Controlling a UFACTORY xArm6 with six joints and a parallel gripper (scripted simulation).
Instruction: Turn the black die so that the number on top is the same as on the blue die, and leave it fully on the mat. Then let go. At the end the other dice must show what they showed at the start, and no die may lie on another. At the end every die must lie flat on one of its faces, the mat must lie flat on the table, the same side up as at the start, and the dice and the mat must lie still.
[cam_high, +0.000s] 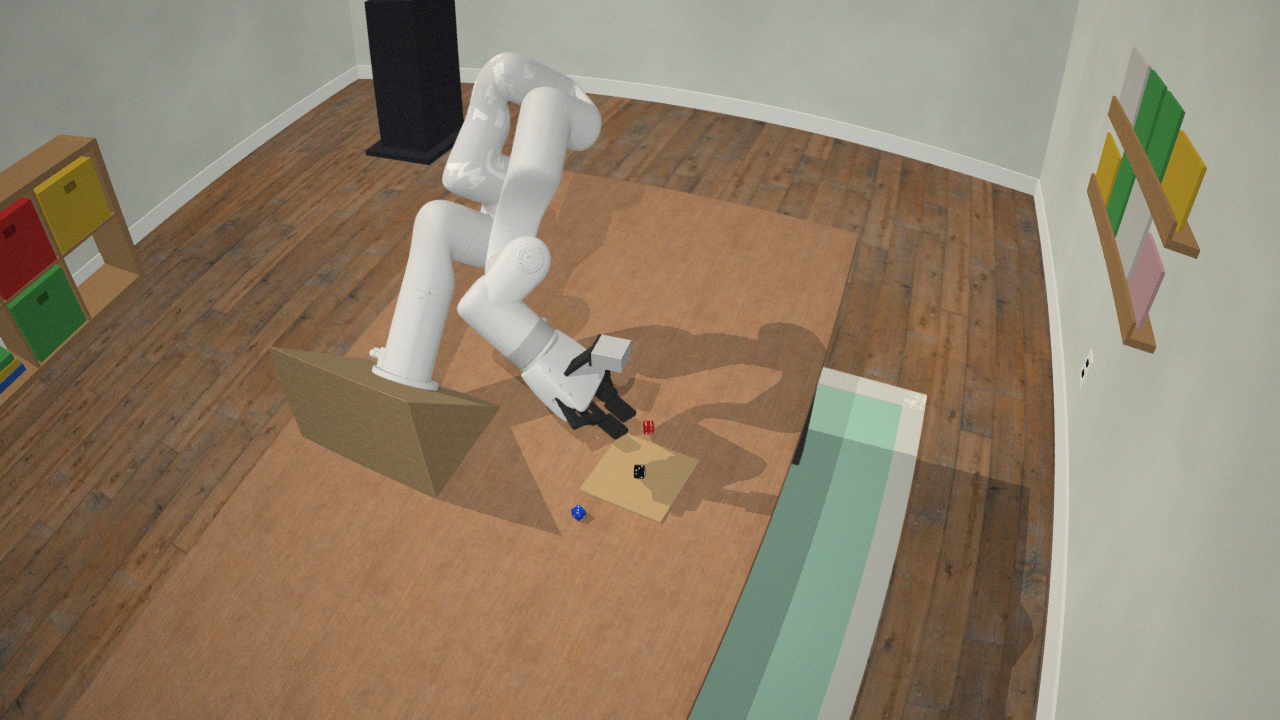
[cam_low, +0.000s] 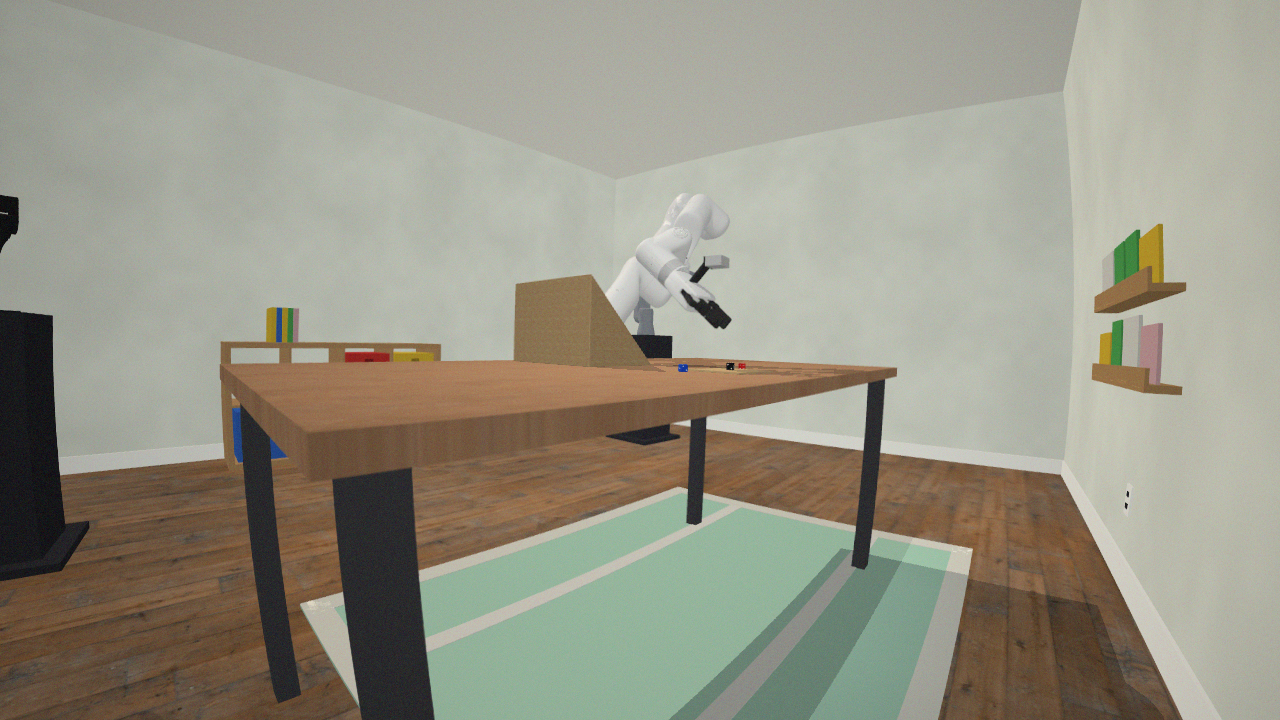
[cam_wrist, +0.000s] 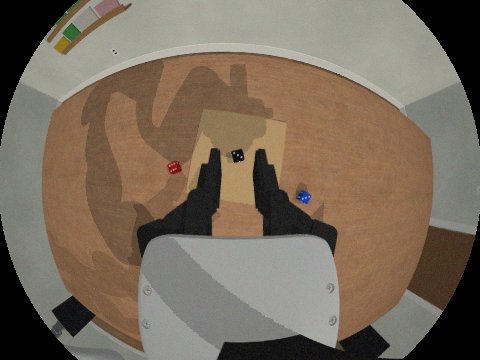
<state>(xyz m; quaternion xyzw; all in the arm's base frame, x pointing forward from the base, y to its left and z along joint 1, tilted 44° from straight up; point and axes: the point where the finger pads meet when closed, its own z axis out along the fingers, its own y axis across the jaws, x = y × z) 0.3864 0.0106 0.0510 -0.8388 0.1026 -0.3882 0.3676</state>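
Note:
The black die (cam_high: 639, 471) (cam_low: 730, 366) (cam_wrist: 238, 155) lies flat on the tan mat (cam_high: 617, 490) (cam_wrist: 275, 140), near its middle. The blue die (cam_high: 578, 513) (cam_low: 682, 367) (cam_wrist: 303, 196) lies on the table just off the mat's near left corner. My gripper (cam_high: 623, 422) (cam_low: 721, 320) (cam_wrist: 237, 161) hangs tilted, well above the mat's back edge, with its fingers partly apart and nothing between them. In the wrist view the black die shows far below, between the fingertips. The dice's pips are small but can be made out there.
A red die (cam_high: 648, 427) (cam_low: 742, 365) (cam_wrist: 174, 167) lies on the table just behind the mat. The arm stands on a tan wedge-shaped block (cam_high: 375, 420) (cam_low: 563, 326) to the left. The table's right edge (cam_high: 787, 501) is close to the mat.

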